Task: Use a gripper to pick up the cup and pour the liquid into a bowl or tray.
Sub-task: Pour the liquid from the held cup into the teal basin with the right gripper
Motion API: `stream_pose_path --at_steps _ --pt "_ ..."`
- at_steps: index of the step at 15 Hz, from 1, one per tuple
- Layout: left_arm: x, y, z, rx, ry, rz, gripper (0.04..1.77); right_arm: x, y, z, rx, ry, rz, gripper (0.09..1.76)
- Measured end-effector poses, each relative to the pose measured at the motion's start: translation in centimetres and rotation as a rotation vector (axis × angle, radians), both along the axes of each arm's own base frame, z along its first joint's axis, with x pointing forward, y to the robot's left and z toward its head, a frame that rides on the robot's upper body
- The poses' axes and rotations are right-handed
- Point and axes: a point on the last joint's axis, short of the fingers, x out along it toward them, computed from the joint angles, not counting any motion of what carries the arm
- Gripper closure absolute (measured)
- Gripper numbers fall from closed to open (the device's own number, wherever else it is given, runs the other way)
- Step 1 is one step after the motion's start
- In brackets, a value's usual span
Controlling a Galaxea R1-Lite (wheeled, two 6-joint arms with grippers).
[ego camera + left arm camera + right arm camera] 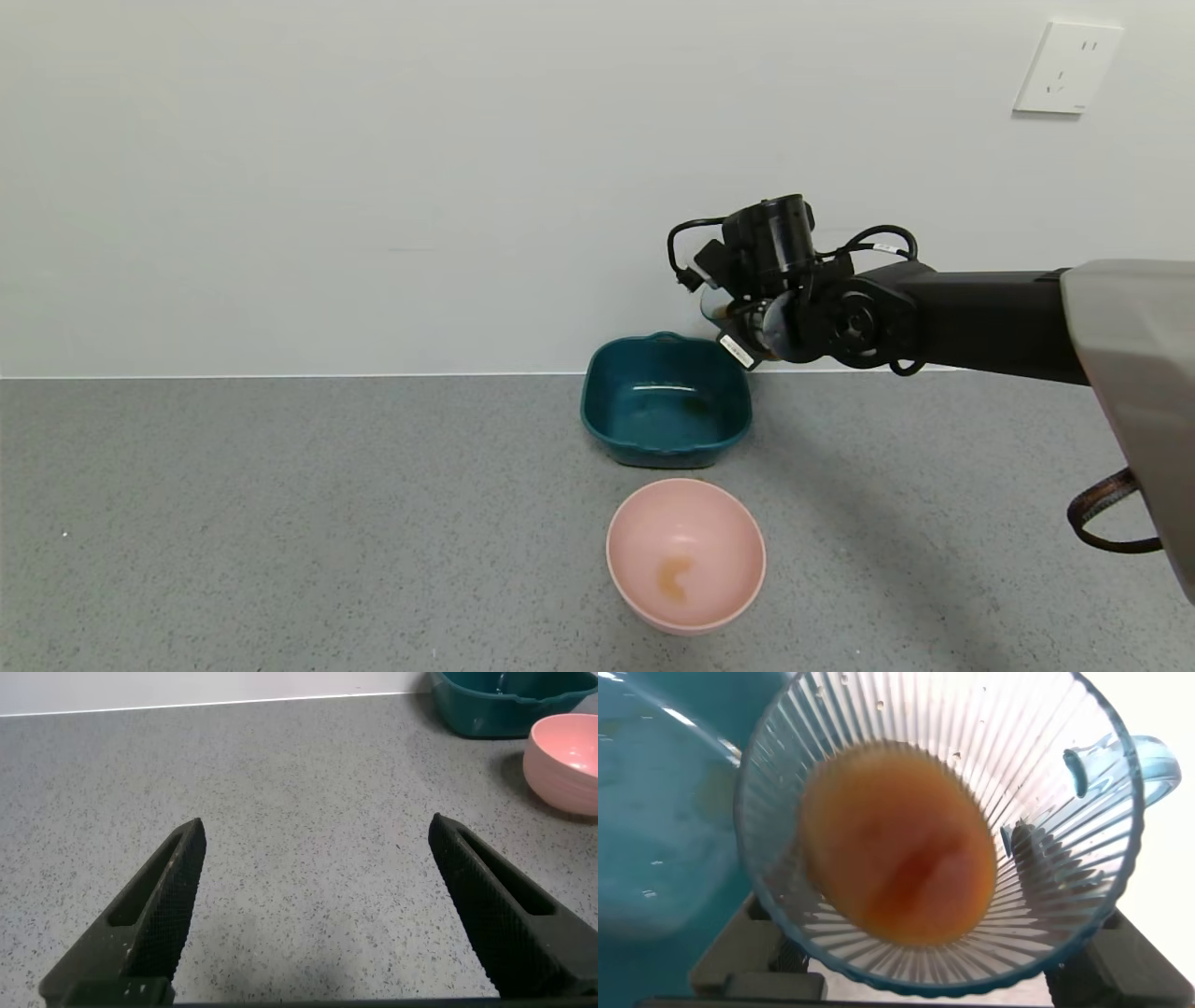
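Observation:
My right gripper (738, 322) is shut on the ribbed translucent blue-grey cup (943, 821) and holds it in the air beside the far right corner of the dark teal basin (665, 399). In the head view the cup (715, 303) is mostly hidden behind the wrist. In the right wrist view, reddish-brown liquid (901, 854) lies in the cup's bottom, the loop handle (1148, 761) shows, and the basin (663, 812) lies below. Some dark liquid sits in the basin (695, 404). My left gripper (318, 896) is open and empty above the grey counter.
A round pale pink bowl (686, 553) with an orange smear stands in front of the basin; it also shows in the left wrist view (565, 761). A white wall with a socket (1067, 67) runs behind the grey counter (280, 513).

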Motion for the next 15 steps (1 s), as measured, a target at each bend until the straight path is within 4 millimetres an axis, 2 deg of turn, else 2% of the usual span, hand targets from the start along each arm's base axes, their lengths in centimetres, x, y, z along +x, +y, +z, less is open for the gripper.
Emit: stream_pose_path --at_steps 9,15 --pt "0.0 0.0 0.0 0.0 0.0 0.0 0.09 -0.17 0.11 0.47 -0.257 -0.023 -0.044 0.51" --pt "0.0 0.0 0.0 0.0 0.0 0.0 0.09 -0.18 0.2 0.9 -0.369 -0.039 -0.061 0.51"
